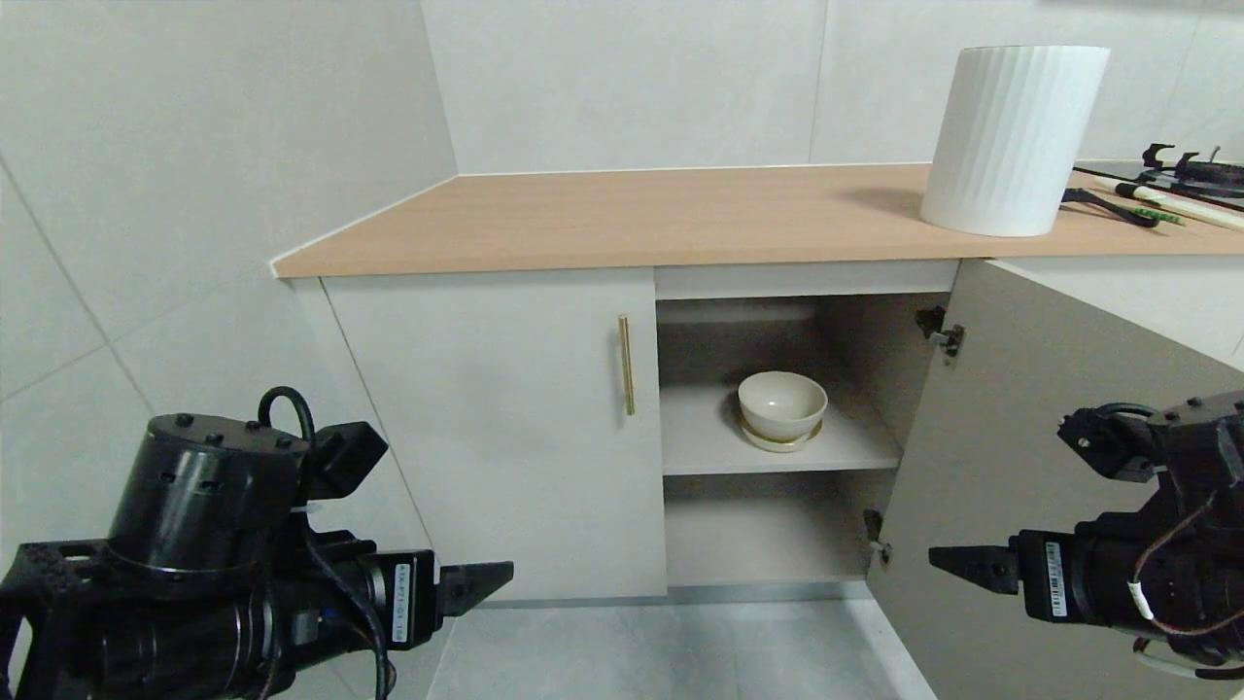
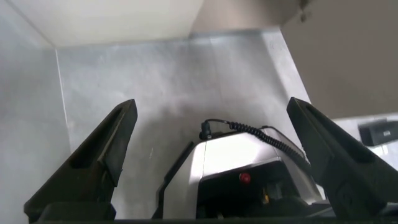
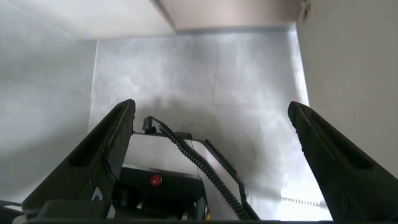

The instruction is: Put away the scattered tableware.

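Bowl on shelf, head view

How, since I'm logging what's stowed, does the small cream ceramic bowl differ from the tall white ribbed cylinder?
The small cream ceramic bowl sits on a saucer on the upper cabinet shelf; the tall white ribbed cylinder stands on the wooden countertop. The bowl is low and smooth-walled; the cylinder is tall and fluted. Both stand upright.
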